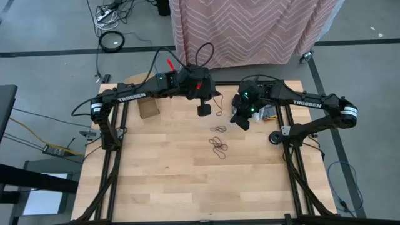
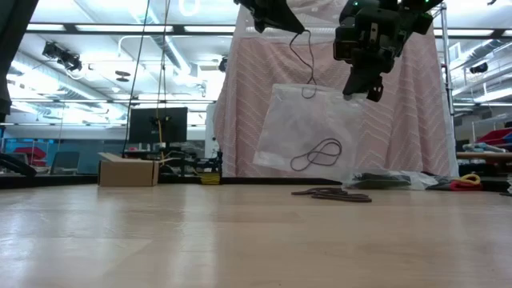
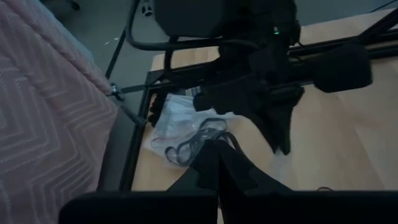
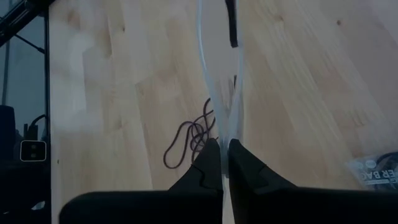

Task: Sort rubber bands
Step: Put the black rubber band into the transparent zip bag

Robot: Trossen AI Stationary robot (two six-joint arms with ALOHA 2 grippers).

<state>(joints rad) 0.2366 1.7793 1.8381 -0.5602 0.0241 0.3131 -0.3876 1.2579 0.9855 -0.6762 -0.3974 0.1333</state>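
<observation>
Clear crinkly plastic bag [image 2: 308, 128] hangs above the table, seen in the low view in front of the pink zigzag cloth [image 2: 264, 104]. A dark rubber band loop [image 2: 316, 154] lies in its lower part, and a thinner band [image 2: 304, 60] dangles from the left gripper's fingertips.

Right gripper [image 4: 224, 149]: fingers closed on the bag's thin edge, which runs as a pale strip straight out from the fingertips in the right wrist view. In the high view the right gripper sits at the far side of the table, right of centre [image 1: 242, 119].

Left gripper [image 3: 217, 149]: fingers pressed together on the thinner band; the left wrist view does not show it between them. In the high view it is at the far side, near the middle [image 1: 204, 109], close to the right gripper.

Rubber bands on the wooden table [image 1: 169, 181]: a loose cluster of dark loops [image 1: 218, 145] near the table's middle. The low view shows the same heap [image 2: 332, 194] lying flat. The right wrist view looks down on a dark tangle [image 4: 189, 137] of them beside the bag edge.

More bags with dark bands [image 3: 186, 134] lie at the table's far right edge, seen from the left wrist. A cardboard box [image 1: 148, 109] stands at the far left side.
</observation>
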